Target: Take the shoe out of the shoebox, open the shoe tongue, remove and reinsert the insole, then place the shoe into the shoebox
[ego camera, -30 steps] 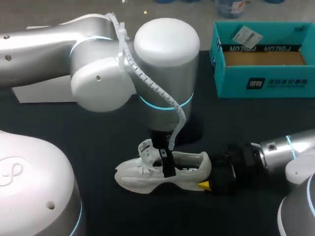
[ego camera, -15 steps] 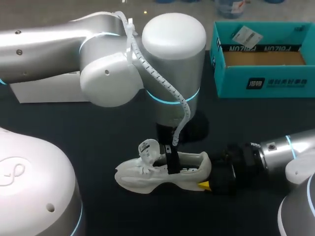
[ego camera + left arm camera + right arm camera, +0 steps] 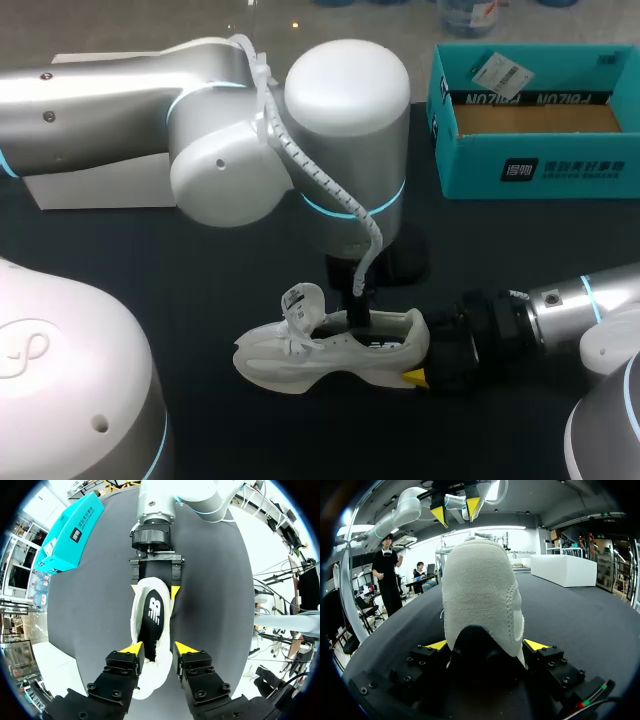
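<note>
The right gripper is closed on the heel of the shoe, which rests on the worktop. The left gripper is closing, tips above the shoe.

The white shoe stands upright, heel clamped in the right gripper, tongue raised, black insole inside. The open teal shoebox sits well beyond that gripper.

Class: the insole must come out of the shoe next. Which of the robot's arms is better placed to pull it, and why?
Left, probably. The left gripper, closing, hangs above the shoe, over its dark insole; the right gripper is shut on the heel, steadying it.
</note>
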